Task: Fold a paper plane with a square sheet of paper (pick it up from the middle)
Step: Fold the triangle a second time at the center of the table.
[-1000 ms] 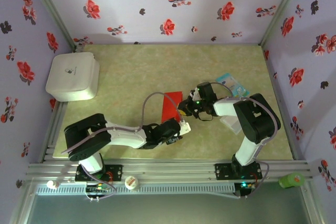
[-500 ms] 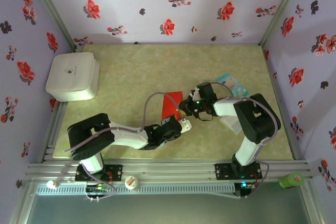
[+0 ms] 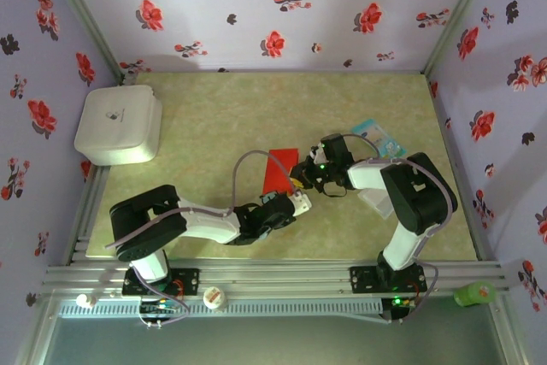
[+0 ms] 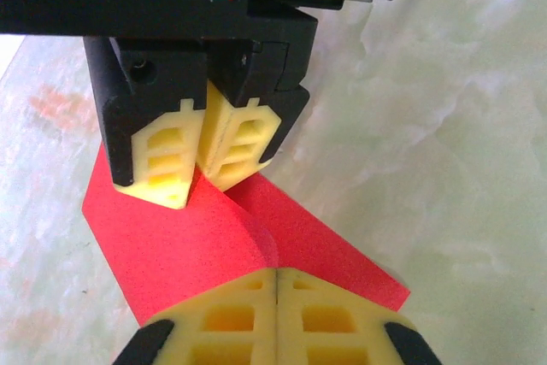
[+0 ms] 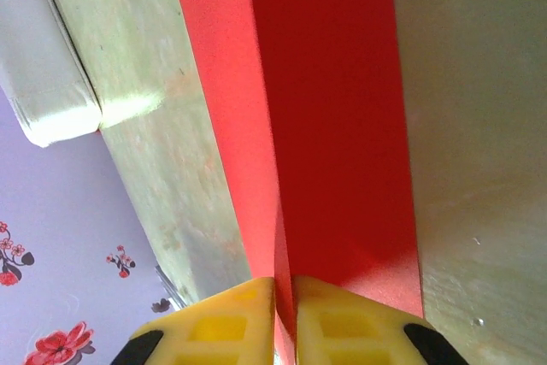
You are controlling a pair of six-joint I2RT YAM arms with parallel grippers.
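Observation:
The square sheet of paper (image 3: 279,170) is bright red and lies mid-table as a long strip with a raised centre crease, not in a paper plane shape. In the left wrist view, the paper (image 4: 179,237) runs from my left gripper (image 4: 279,284) up to the right gripper (image 4: 203,173). The left gripper's yellow fingers are pressed together where the crease meets them. In the right wrist view, my right gripper (image 5: 285,297) is shut on the upright fold of the paper (image 5: 338,126). From above, the left gripper (image 3: 298,203) sits at the paper's near end and the right gripper (image 3: 300,175) at its right edge.
A white box (image 3: 118,124) stands at the table's far left, and its edge (image 5: 43,83) appears in the right wrist view. A light-blue-and-white packet (image 3: 376,136) lies behind the right arm. A green object (image 3: 474,294) and a white cap (image 3: 214,297) rest on the front rail. Flowered walls enclose the table.
My left gripper has closed onto the near end of the paper's crease after edging slightly away from the front rail. The right gripper has held its place on the fold.

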